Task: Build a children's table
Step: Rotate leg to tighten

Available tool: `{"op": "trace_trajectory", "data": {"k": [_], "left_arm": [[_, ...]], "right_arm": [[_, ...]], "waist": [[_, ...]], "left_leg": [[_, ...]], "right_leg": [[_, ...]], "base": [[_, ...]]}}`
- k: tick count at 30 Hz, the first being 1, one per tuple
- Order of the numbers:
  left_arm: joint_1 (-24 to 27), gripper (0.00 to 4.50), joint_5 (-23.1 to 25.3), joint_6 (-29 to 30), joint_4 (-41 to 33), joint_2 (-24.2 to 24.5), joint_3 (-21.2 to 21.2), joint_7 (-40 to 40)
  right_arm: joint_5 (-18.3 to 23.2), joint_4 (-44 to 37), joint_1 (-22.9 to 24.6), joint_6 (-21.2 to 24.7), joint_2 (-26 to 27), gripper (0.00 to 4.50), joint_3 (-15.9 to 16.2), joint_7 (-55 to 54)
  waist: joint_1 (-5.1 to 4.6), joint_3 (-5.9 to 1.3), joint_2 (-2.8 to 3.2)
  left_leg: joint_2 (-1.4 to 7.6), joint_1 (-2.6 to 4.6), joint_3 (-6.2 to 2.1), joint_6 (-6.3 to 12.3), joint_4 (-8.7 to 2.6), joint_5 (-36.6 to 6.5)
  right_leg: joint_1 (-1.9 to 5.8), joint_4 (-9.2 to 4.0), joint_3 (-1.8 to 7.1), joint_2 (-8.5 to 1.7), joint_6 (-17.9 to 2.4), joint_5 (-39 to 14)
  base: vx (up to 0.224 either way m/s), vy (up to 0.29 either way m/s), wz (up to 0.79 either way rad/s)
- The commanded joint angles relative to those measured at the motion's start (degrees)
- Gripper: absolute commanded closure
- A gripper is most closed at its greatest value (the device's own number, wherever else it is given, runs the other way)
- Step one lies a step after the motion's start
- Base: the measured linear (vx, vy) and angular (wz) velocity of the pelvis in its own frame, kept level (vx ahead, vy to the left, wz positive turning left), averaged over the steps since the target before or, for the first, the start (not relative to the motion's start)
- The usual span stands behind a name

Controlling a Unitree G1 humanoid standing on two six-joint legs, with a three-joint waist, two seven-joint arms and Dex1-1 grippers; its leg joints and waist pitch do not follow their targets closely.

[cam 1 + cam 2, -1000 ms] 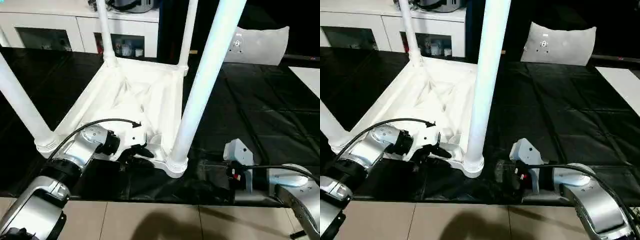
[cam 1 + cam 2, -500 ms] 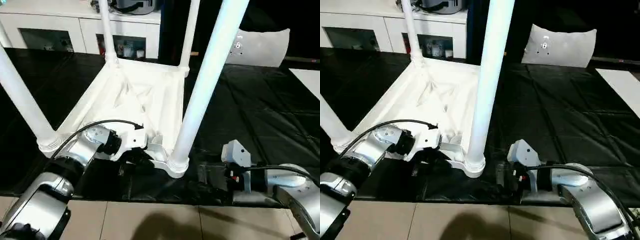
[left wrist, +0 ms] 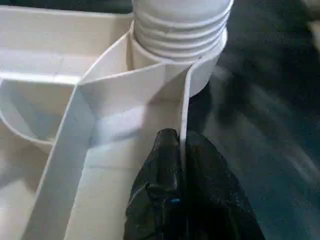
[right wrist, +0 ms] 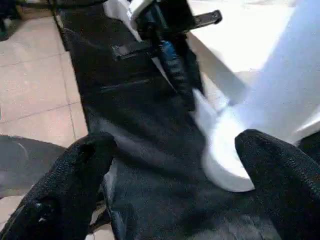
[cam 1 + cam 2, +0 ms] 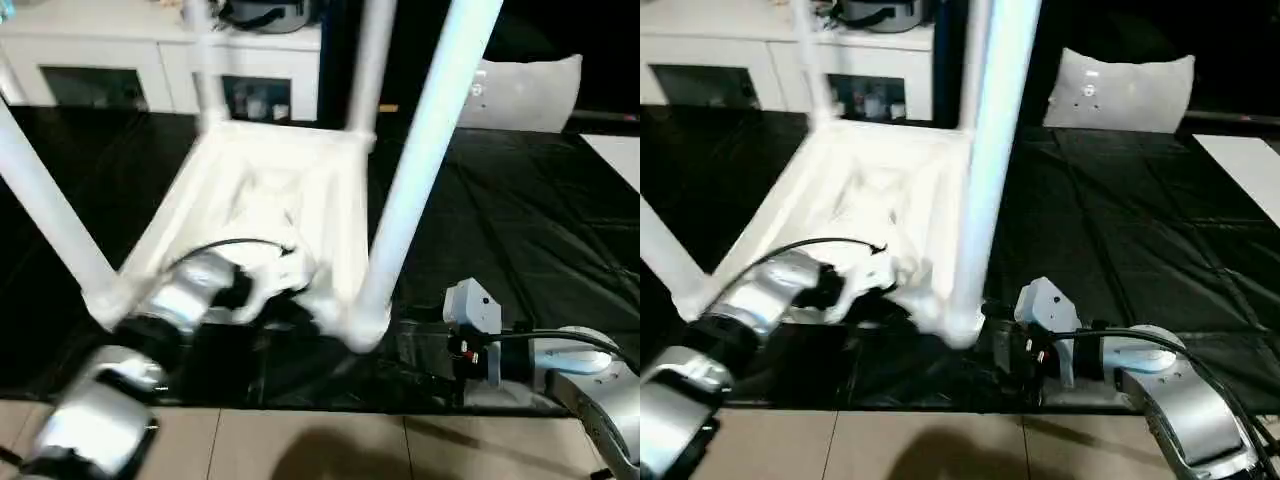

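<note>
Table [image 5: 270, 190] upside down on black mat, legs up. Left gripper [image 3: 181, 150] pinches near rim wall beside corner leg [image 5: 420, 160] (nearer arm); right gripper [image 4: 170, 165] gapes wide, just beside socket.

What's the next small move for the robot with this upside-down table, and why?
Probably bring the open right gripper onto the near corner socket to share the load. The left gripper is pinched on the table's thin side wall, all four legs seem seated, and the table looks ready for turning over.
</note>
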Motion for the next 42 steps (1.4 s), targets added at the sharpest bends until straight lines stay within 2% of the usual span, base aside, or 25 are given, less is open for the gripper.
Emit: {"op": "trace_trajectory", "data": {"k": [1, 4, 6, 9, 10, 13, 15, 20, 27, 32, 38, 42], "left_arm": [[1.77, 4.5, -2.0, -0.7, -1.04, 0.39, 2.16, 1.73], [2.9, 4.5, -0.57, -1.93, -2.9, 1.03, 0.74, 0.12], [4.22, 4.5, 2.35, -1.81, -5.22, 2.57, -1.69, -1.17], [4.51, 4.5, 1.24, -0.82, -5.54, 2.2, -0.52, -0.58], [4.62, 4.06, 0.41, -0.06, -5.71, 1.95, 0.25, -0.49], [5.48, 3.93, -0.81, 1.06, -6.82, 1.85, 1.65, 0.54], [6.18, 3.6, -0.11, -0.82, -6.36, 2.27, 1.94, 2.27], [6.96, 3.6, 0.32, -1.17, -5.65, 2.82, 2.32, 1.93], [7.0, 3.6, 1.29, -1.99, -4.86, 3.7, 1.71, 1.8], [6.5, 4.08, 2.45, -3.94, -4.59, 4.1, 0.94, 1.57], [6.78, 4.48, 4.36, -5.82, -5.94, 5.53, -1.16, -0.02], [7.0, 4.48, 3.39, -6.39, -7.88, 5.75, -0.94, -1.98]], "right_arm": [[-0.2, 0.52, -0.2, -0.6, 0.06, 0.0, -0.42, -0.36], [-0.29, 0.56, -0.24, -0.67, 0.27, 0.0, -0.14, -0.56], [-0.38, 0.65, -0.39, -0.64, 0.56, 0.0, 0.08, -0.79], [-0.51, 0.89, -0.49, -0.67, 0.72, 0.0, 0.02, -1.03], [-0.61, 1.05, -0.52, -0.75, 0.77, 0.0, -0.02, -1.16], [-0.71, 1.42, -0.47, -0.99, 0.68, 0.0, -0.28, -1.41], [-0.74, 1.49, -0.48, -1.0, 0.67, 0.0, -0.23, -1.4], [-1.01, 1.66, -0.71, -1.07, 0.9, 0.0, -0.09, -1.31], [-1.23, 2.0, -0.99, -1.67, 1.08, 0.0, 0.12, -1.62], [-1.17, 2.5, -1.41, -2.59, 1.59, 0.0, -1.07, -2.51], [0.23, 3.86, -3.42, -2.93, 1.4, 0.0, -3.21, -2.19], [1.23, 6.35, -5.45, -3.8, 1.6, 0.0, -3.55, -0.82]], "waist": [[0.61, -3.18, -0.88], [0.49, -3.41, -0.79], [0.6, -3.47, -0.52], [1.07, -3.56, -0.34], [1.11, -3.57, -0.31], [1.22, -3.57, -0.33], [1.23, -3.37, -0.57], [1.11, -3.28, -0.55], [1.15, -3.34, -0.45], [1.13, -3.34, -0.45], [0.99, -3.39, -0.44], [0.82, -3.64, -0.35]], "left_leg": [[3.8, -1.23, -1.88, 4.41, -3.79, -2.79], [3.78, -1.22, -1.92, 4.99, -3.83, -2.16], [4.46, -1.16, -2.15, 5.44, -4.0, -1.42], [4.93, -0.94, -2.2, 5.64, -4.01, -0.37], [5.15, -0.96, -2.27, 5.61, -4.04, 0.0], [4.84, -1.08, -2.01, 5.28, -3.95, -0.1], [4.68, -0.99, -1.94, 5.53, -4.02, -0.72], [4.66, -0.84, -2.01, 5.0, -4.14, -1.73], [4.64, -0.93, -2.03, 4.92, -4.11, -1.69], [4.59, -0.93, -2.06, 4.89, -4.12, -1.85], [4.79, -0.93, -2.15, 4.8, -4.18, -1.63], [5.0, -1.08, -2.18, 5.54, -3.97, 0.41]], "right_leg": [[3.46, -5.32, 4.13, -6.95, 4.54, -24.27], [3.37, -5.1, 4.27, -6.84, 5.34, -22.36], [3.17, -4.61, 4.47, -7.05, 4.13, -19.66], [3.06, -4.06, 4.74, -7.28, 1.81, -16.76], [3.13, -3.75, 4.86, -7.51, 0.84, -15.49], [3.33, -3.61, 5.04, -7.79, -0.66, -15.27], [3.23, -3.98, 4.89, -7.42, -0.15, -17.17], [3.14, -4.44, 4.77, -7.32, 1.74, -19.82], [3.21, -4.31, 4.84, -7.39, 1.6, -18.78], [3.17, -4.45, 4.79, -7.32, 2.37, -19.38], [3.19, -4.18, 4.88, -7.43, 1.7, -18.74], [3.24, -3.3, 5.15, -7.64, -0.7, -14.02]], "base": [[0.0, 0.0, 0.0], [0.0, 0.0, 0.0], [0.0, 0.0, 0.0], [0.0, 0.0, 0.0], [0.0, 0.0, 0.0], [0.0, 0.0, 0.0], [0.0, 0.0, 0.0], [0.0, 0.0, 0.0], [0.0, 0.0, 0.0], [0.0, 0.0, 0.0], [0.0, 0.0, 0.0], [0.0, 0.0, 0.0]]}}
